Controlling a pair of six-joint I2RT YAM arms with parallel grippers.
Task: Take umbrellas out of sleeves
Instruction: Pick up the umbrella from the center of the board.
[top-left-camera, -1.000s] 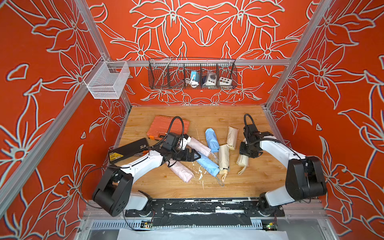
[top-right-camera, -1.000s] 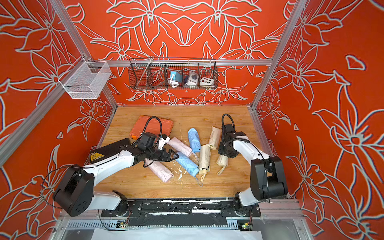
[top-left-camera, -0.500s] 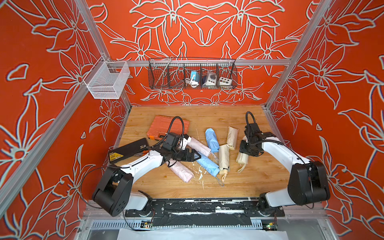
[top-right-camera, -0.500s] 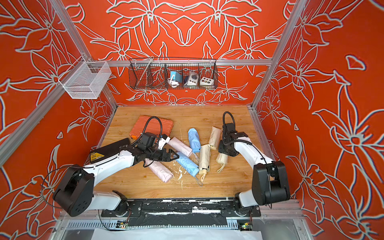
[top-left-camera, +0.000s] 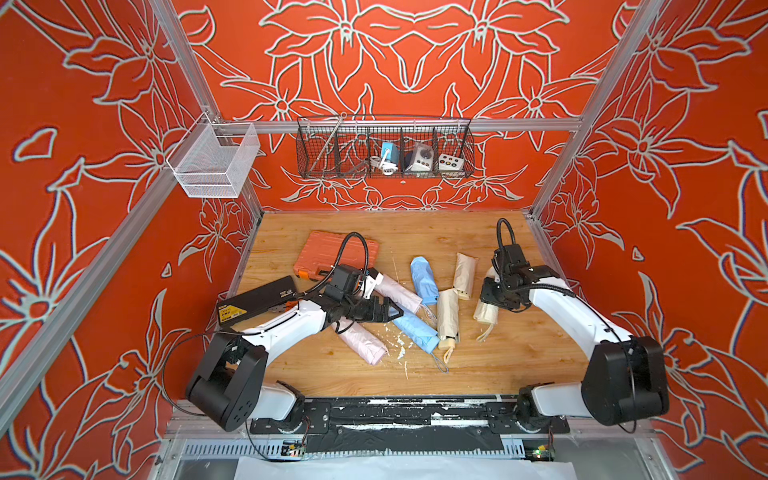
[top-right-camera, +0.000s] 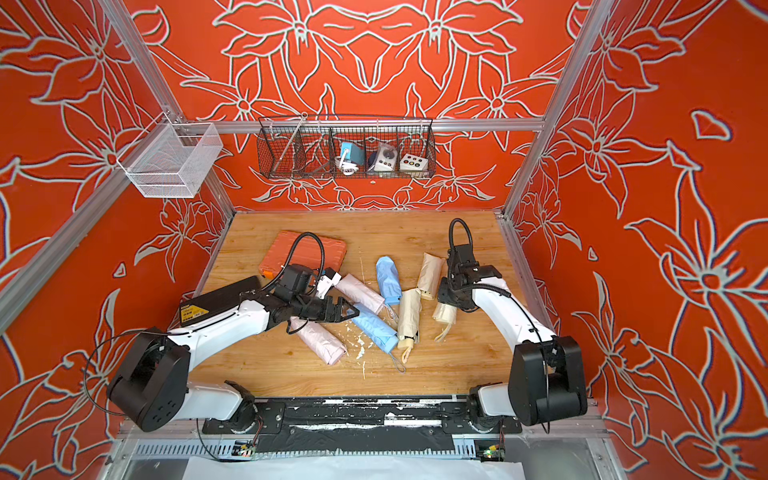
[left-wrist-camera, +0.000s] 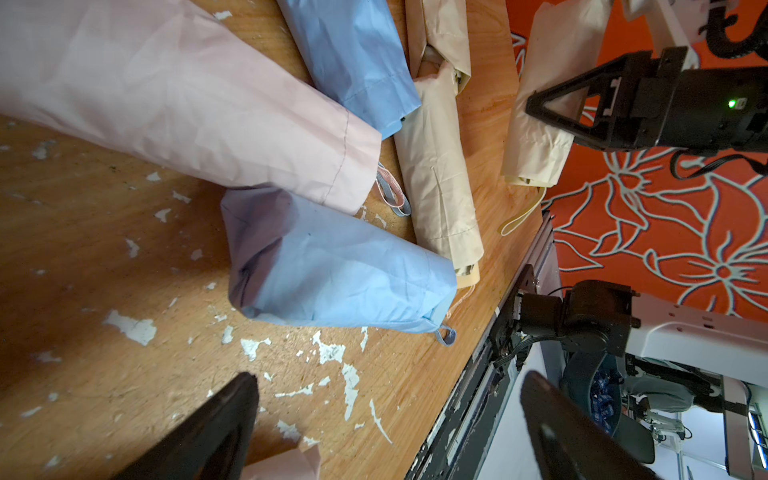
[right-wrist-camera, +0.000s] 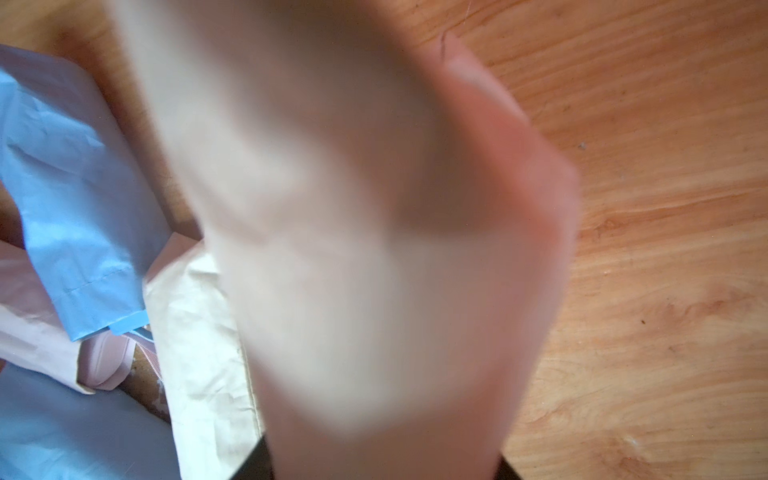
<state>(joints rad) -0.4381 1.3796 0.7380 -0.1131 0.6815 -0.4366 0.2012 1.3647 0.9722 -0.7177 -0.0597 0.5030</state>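
Note:
Several umbrellas in smooth sleeves lie heaped mid-table: a pink one (top-left-camera: 395, 287), another pink one (top-left-camera: 362, 341), two blue ones (top-left-camera: 424, 277) (top-left-camera: 415, 329) and two cream ones (top-left-camera: 465, 270) (top-left-camera: 448, 318). My left gripper (top-left-camera: 392, 311) (left-wrist-camera: 390, 376) hovers open over the nearer blue one (left-wrist-camera: 332, 278), with nothing between its fingers. My right gripper (top-left-camera: 487, 300) (right-wrist-camera: 382, 461) is shut around the middle of a third cream sleeved umbrella (top-left-camera: 485, 312) (top-right-camera: 444, 314) (left-wrist-camera: 536, 104), which hangs tilted with its wrist loop (left-wrist-camera: 519, 216) at the low end. That umbrella (right-wrist-camera: 353, 208) blurs most of the right wrist view.
An orange tool case (top-left-camera: 336, 253) lies at the back left, partly under the left arm's cable. A black box with a yellow label (top-left-camera: 257, 301) sits along the left wall. A wire rack (top-left-camera: 384, 147) and a white mesh basket (top-left-camera: 212, 160) hang on the walls. White flecks dot the wood.
The right arm has shifted slightly, its elbow swinging outward, and the cream sleeved umbrella sits a little higher in its grip. The left arm has stayed still.

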